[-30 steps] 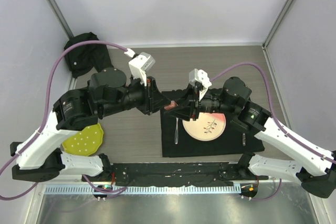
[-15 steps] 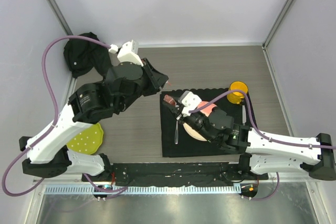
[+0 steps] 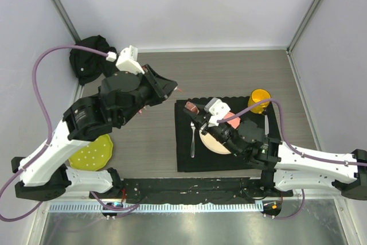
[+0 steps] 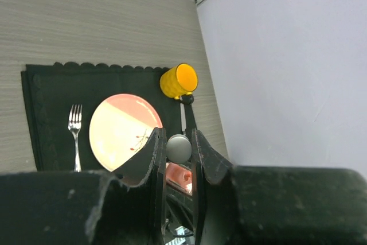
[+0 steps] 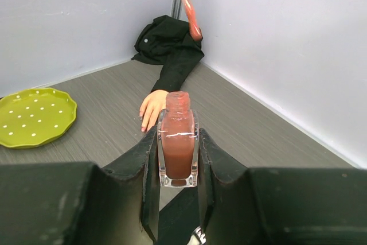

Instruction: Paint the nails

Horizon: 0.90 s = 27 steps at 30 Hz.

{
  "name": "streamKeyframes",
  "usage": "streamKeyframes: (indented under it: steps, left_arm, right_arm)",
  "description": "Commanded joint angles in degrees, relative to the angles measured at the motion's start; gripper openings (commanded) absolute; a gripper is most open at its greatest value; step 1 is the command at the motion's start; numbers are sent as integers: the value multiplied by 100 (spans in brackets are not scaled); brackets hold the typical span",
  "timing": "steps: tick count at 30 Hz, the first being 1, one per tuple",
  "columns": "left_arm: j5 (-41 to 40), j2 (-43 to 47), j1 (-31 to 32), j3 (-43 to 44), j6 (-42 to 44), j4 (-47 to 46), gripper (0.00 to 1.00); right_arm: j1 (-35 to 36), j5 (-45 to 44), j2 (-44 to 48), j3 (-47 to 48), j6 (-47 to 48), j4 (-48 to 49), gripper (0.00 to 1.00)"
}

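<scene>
Lettering: none legible in any view; the face of the polish bottle (image 5: 178, 144) shows only its reddish-pink fill. The right gripper (image 5: 178, 136) is clenched on that bottle, one finger against each flat side. The bottle stands upright between them with its neck uncapped, at lower centre of the right wrist view. In the top view the same gripper (image 3: 194, 110) sits over the upper left corner of the black placemat (image 3: 186, 159). The left gripper (image 4: 179, 142) is closed on the round grey-white brush cap (image 4: 179, 148), pinched between both fingers at lower centre of its own view. The brush (image 5: 190, 15) hangs from that cap at top centre of the right wrist view, its bristles wet with pink, above the bottle neck and clear of it. The mannequin hand (image 5: 152, 107) lies flat on the grey table at centre frame, beyond the bottle. Its fingers point toward the camera, and its black sleeve (image 5: 172, 55) runs back to the corner. The nails (image 5: 144, 122) show only as small dark tips, too small to judge their coat. A green dotted plate (image 5: 34, 116) lies at left. On the placemat are a plate (image 4: 123, 127), a fork (image 4: 74, 133) and a yellow cup (image 4: 179, 80).
</scene>
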State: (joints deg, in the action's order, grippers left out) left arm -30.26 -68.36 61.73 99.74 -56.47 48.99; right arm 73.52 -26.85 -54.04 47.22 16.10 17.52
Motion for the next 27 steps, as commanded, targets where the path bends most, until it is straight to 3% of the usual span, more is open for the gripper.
streamKeyframes:
  steps: [1,7,13,19,27]
  left_arm:
    - [-217,358,-100,-130,250,-443,0]
    - [-86,586,-460,-482,883,-514,0]
    - [582,893,-1646,-1236,988,-416,0]
    - [1645,1026,-3261,-2353,1085,-776,0]
    - [2428,500,-4415,-3479,1366,-1611,0]
  right_arm:
    - [31,-4,341,-151,-300,24,1]
    - [-30,-22,815,-538,-643,164,1]
    - [-188,57,1185,-600,-1029,-134,1]
    - [-355,-57,1475,-723,-1170,-284,1]
    - [-706,136,1257,-811,-1521,-276,1]
